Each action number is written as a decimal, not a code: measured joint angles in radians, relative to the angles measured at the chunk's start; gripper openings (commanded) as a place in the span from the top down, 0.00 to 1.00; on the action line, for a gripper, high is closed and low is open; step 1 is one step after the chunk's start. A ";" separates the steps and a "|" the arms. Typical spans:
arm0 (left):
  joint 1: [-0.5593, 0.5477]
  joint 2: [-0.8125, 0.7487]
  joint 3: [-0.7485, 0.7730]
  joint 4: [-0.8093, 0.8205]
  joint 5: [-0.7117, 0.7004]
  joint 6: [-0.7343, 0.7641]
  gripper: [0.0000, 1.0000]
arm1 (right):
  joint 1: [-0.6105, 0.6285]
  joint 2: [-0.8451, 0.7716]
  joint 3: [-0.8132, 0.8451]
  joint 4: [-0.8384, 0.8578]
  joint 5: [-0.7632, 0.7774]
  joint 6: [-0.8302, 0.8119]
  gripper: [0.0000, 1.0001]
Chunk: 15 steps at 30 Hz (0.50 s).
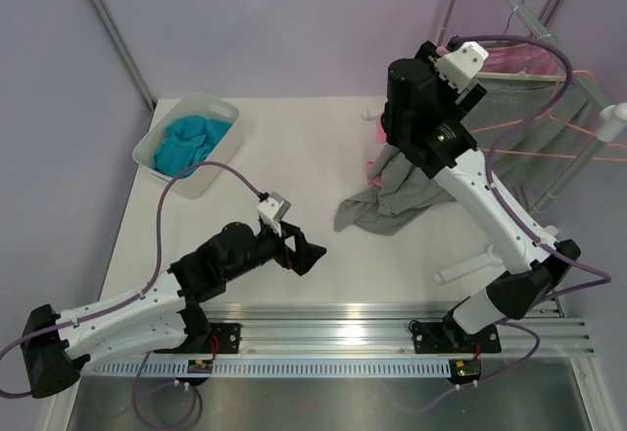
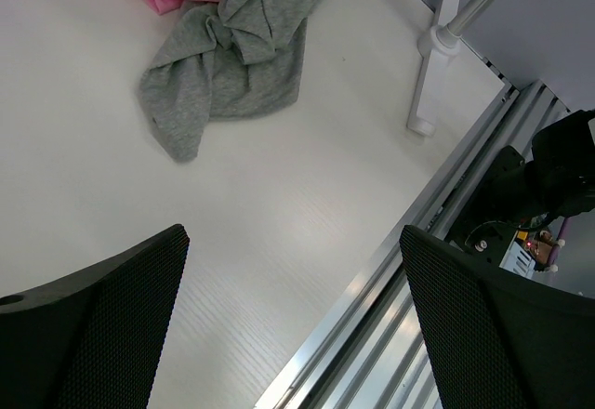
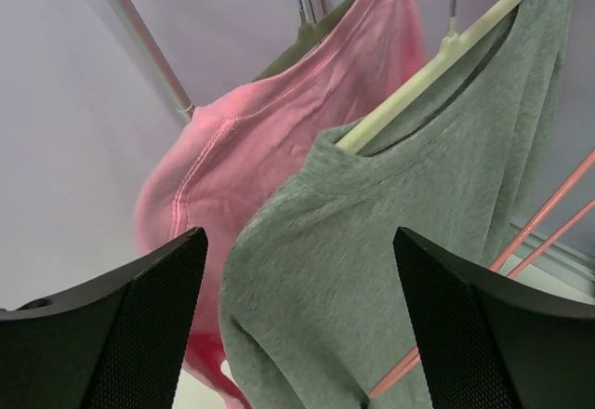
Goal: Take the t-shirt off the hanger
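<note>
Your right tool (image 3: 297,237) is raised and open in front of the t-shirt (image 3: 372,270), which is on its hanger (image 3: 437,60).

In your right wrist view the jaws stand wide apart and hold nothing, with the t-shirt's shoulder showing between them; you cannot tell whether they touch it. The cream hanger runs through the neck opening. A pink shirt (image 3: 251,149) hangs just beside it on the left, and pink wire hangers (image 3: 548,214) are on the right. Your left tool (image 2: 295,234) is open too, empty, low over the bench (image 2: 139,204). A grey heap (image 2: 223,65) lies crumpled there, touching pink cloth.
</note>
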 measured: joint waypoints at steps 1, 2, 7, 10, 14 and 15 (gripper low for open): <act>0.000 -0.006 -0.003 -0.002 -0.001 0.000 0.01 | -0.002 0.011 0.000 -0.004 -0.001 0.005 0.13; 0.000 -0.011 -0.006 -0.002 -0.002 0.001 0.01 | -0.002 0.019 0.000 -0.013 -0.002 0.014 0.16; 0.000 -0.028 -0.010 -0.008 -0.010 0.002 0.01 | -0.003 0.044 0.001 -0.103 -0.002 0.093 0.32; 0.000 -0.039 -0.011 -0.010 -0.010 0.002 0.01 | -0.003 0.050 0.008 -0.133 0.001 0.114 0.41; 0.000 -0.051 -0.017 -0.012 -0.012 0.002 0.01 | -0.003 0.051 0.008 -0.154 0.023 0.125 0.48; 0.000 -0.051 -0.017 -0.012 -0.012 0.002 0.01 | -0.003 0.051 0.007 -0.153 0.028 0.122 0.51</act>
